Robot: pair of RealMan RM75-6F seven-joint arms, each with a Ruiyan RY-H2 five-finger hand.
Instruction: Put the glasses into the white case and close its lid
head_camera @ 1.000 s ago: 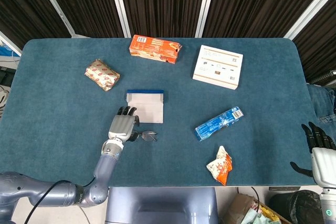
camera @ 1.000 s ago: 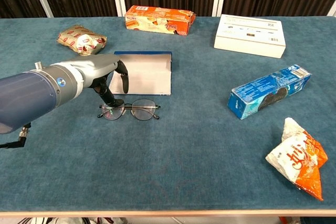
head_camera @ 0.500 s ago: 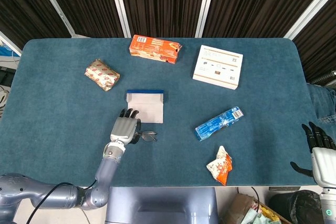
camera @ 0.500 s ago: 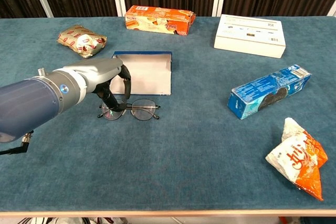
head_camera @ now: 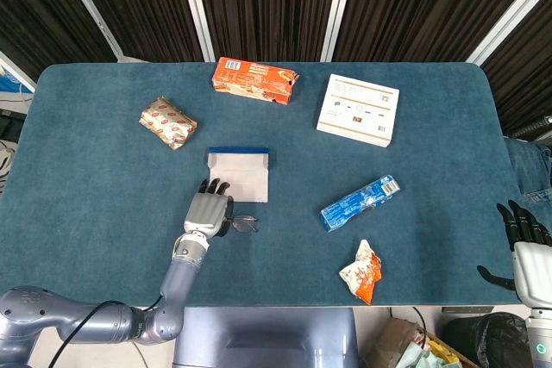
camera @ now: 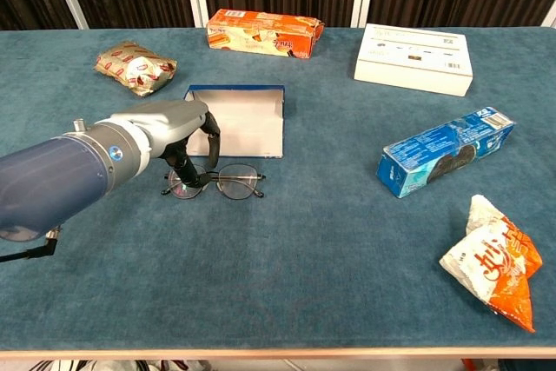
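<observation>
the left hand (camera: 169, 132) is hovering over the glasses (camera: 217, 182), with the open white case (camera: 239, 119) lying just beyond its fingertips and nothing standing between them. bare table (camera: 287, 258) is stretching to the hand's right and toward the near edge, while the gold packet (camera: 135, 65) is sitting well beyond it to the left. the blue box (camera: 443, 152) and orange-and-white bag (camera: 491, 262) are lying well off to its right.

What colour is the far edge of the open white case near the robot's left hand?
Dark blue: the rim of the open white case is blue along its far side, clearest in the chest view.

The left hand (camera: 174, 132) has slid rightward and curled its fingers down over the glasses (camera: 217, 182)
</observation>
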